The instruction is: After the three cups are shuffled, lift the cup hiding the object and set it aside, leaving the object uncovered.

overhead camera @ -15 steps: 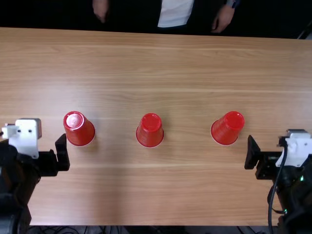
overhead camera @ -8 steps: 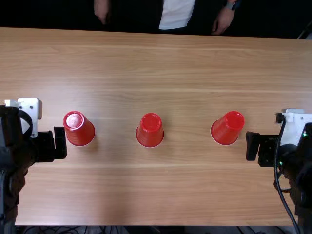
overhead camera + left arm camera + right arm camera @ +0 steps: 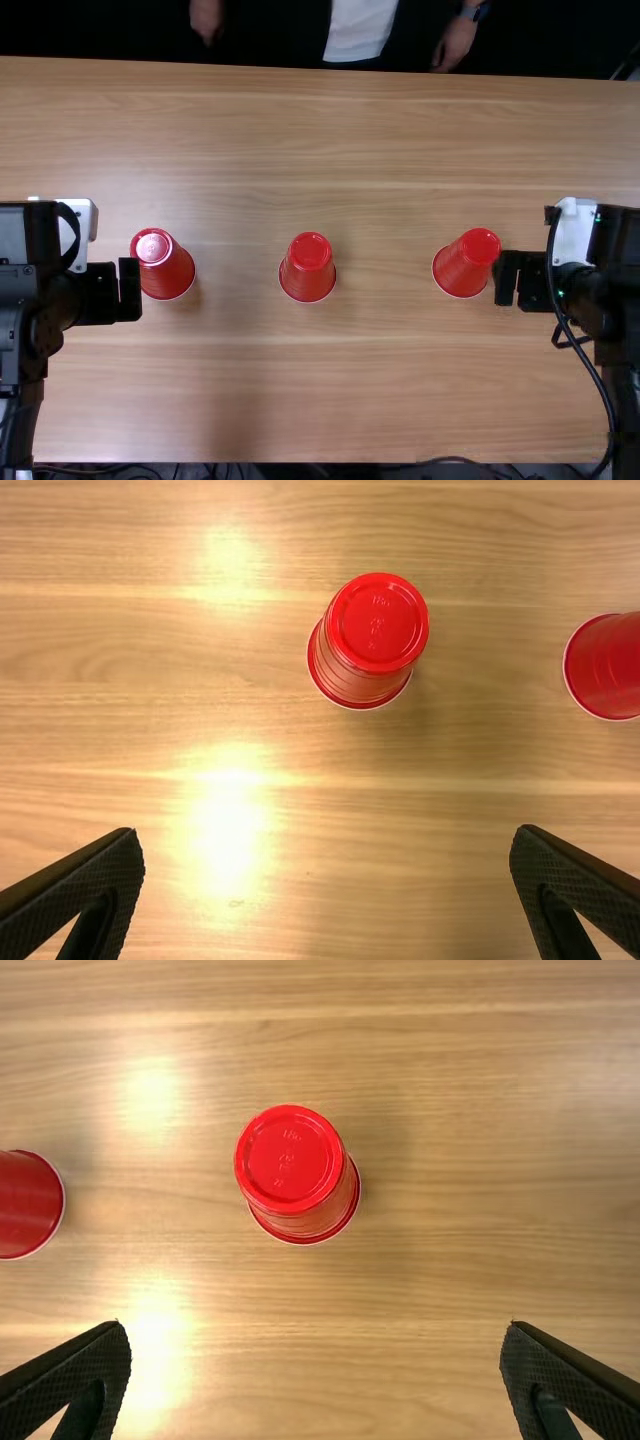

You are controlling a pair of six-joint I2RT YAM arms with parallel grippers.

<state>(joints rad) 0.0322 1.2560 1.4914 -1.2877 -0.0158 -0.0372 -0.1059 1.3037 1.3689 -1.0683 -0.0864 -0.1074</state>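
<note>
Three red cups stand upside down in a row across the table: the left cup (image 3: 160, 265), the middle cup (image 3: 307, 267) and the right cup (image 3: 467, 263). My left gripper (image 3: 128, 290) hangs just left of the left cup, open with nothing between its fingers. My right gripper (image 3: 507, 279) is close to the right side of the right cup, also open. In the left wrist view the left cup (image 3: 368, 640) lies ahead of the wide-spread fingers (image 3: 85, 885), with the middle cup (image 3: 605, 665) at the edge. In the right wrist view the right cup (image 3: 295, 1173) sits ahead, the middle cup (image 3: 28, 1203) off to the side.
Bare wooden table (image 3: 320, 140) stretches beyond the cups to the far edge. A strip of free table (image 3: 320, 380) runs in front of the cups, between the two arms.
Both arms have moved only a little. The right gripper has closed in on the right cup, and the left gripper is still beside the left cup. The cups have not moved.
</note>
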